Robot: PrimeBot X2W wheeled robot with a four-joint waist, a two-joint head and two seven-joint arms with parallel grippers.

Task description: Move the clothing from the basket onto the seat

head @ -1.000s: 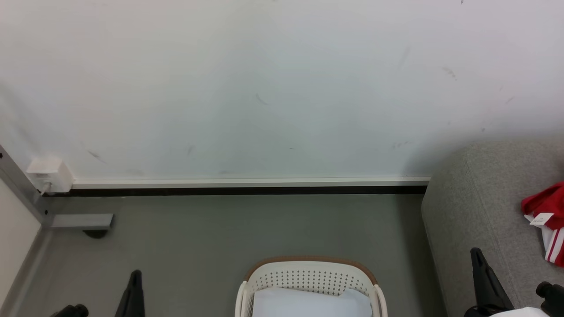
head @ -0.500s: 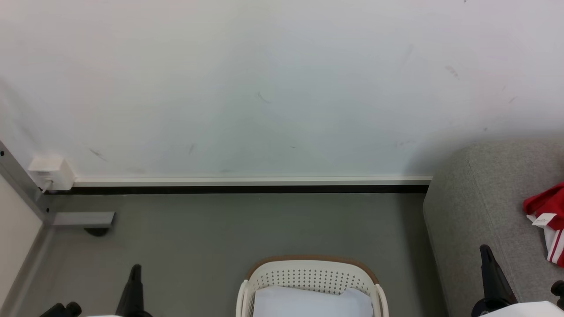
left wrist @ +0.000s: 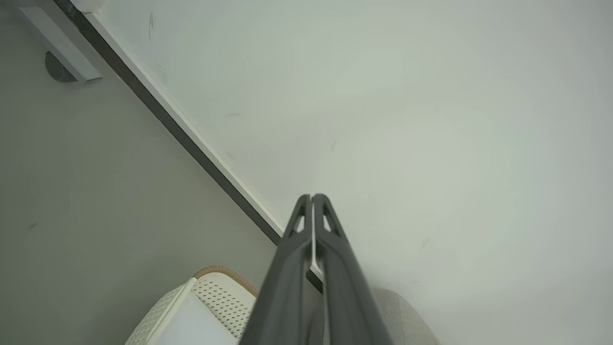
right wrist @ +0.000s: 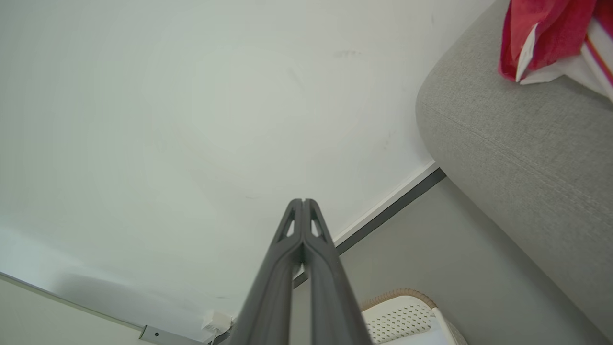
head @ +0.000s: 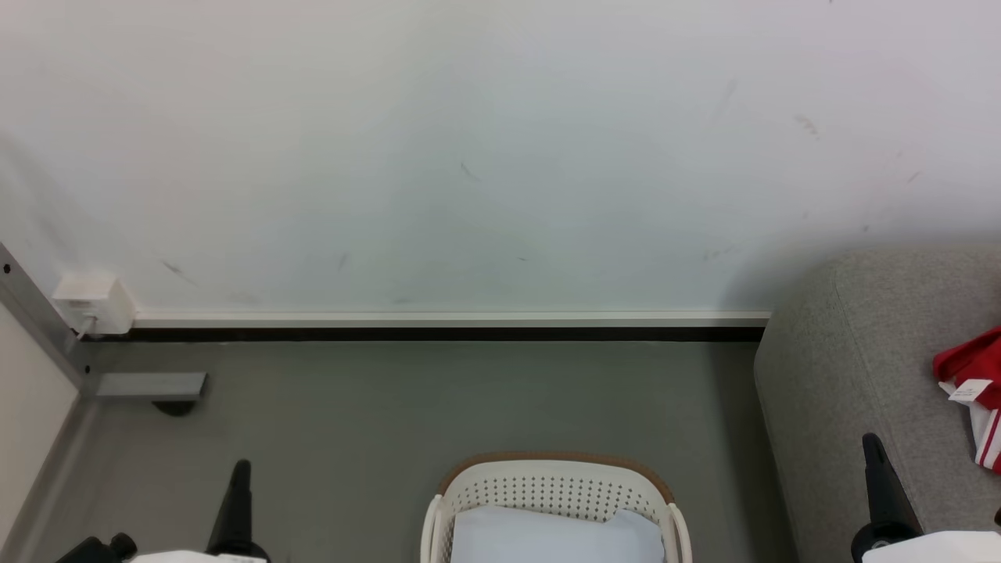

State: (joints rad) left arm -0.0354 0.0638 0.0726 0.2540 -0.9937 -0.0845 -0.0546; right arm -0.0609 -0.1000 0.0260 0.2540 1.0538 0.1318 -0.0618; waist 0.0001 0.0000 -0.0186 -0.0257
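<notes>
the left end effector [left wrist: 312, 197] and right end effector [right wrist: 302, 202] are pinched closed on nothing, because the clothing [head: 974, 367] already lies on the seat [head: 844, 352], ahead and right of the right one. the basket [head: 547, 489] between them holds a pale cloth [head: 555, 536].

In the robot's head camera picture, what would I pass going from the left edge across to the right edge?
white wall box → left gripper → laundry basket → right gripper → red clothing
</notes>
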